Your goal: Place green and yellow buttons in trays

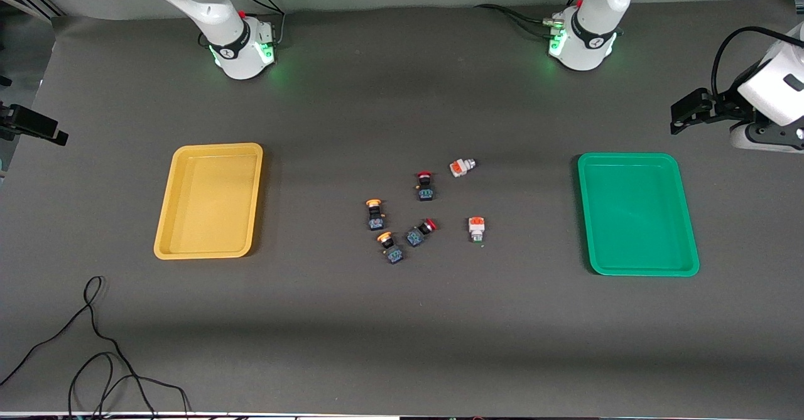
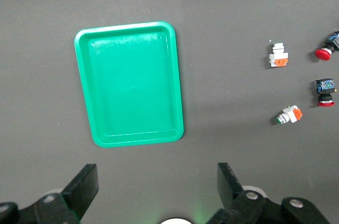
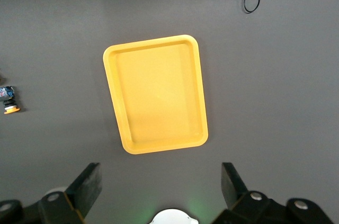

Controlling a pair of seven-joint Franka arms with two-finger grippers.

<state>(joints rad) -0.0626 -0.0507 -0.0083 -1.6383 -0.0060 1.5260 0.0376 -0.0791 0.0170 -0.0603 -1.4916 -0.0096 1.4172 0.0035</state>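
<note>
Both my sets of fingers (image 2: 153, 189) (image 3: 159, 189) released, holding nothing. Risk: red-capped switch (image 1: 419, 231) crowds yellow-capped button (image 1: 390, 247); could grab wrong one.

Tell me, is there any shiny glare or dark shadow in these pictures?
Front view: green lights glow on the table by both arm bases, and each tray, yellow tray and green tray, casts a soft shadow. Left wrist view: faint sheen along the green tray's rim. Right wrist view: evenly lit, no glare.
</note>
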